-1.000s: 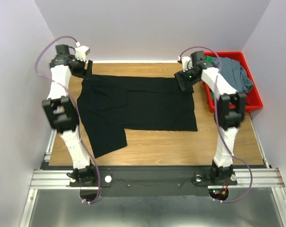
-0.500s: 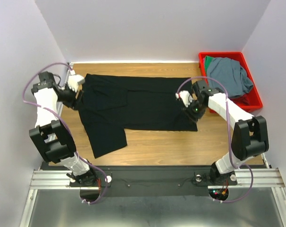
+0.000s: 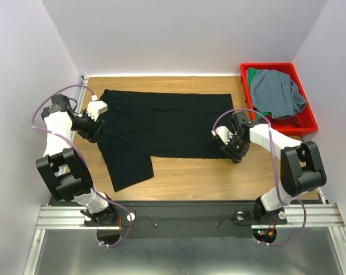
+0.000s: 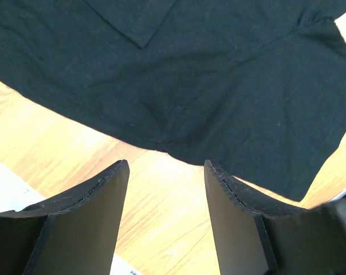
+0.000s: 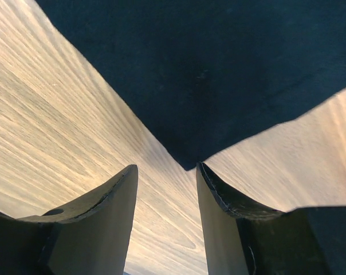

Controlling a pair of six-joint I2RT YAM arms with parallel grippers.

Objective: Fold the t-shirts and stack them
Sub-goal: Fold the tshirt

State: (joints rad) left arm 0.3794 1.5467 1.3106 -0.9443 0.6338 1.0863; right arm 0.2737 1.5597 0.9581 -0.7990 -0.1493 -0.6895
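Both spread and empty: left gripper (image 4: 164, 172) has the black t-shirt (image 4: 179, 74) hem just ahead, maybe its sleeve seam; right gripper (image 5: 164, 172) has the shirt's corner at its tips, lined up to pinch for folding.

Left arm (image 3: 57, 123), right arm (image 3: 269, 136): white moulded links, black blocky joint housings. Lavender cable (image 3: 67, 89) loops loose along the left arm, and a matching cable (image 3: 242, 110) along the right. Black base mounts (image 3: 101, 213) sit at the near edge of the tabletop. Small red and green lights (image 3: 263, 232) show below the right base. Left gripper (image 4: 165, 169), right gripper (image 5: 164, 172): paired matte black fingers (image 4: 81, 223), curved, tapering to thin tips, inner edges slightly rough.
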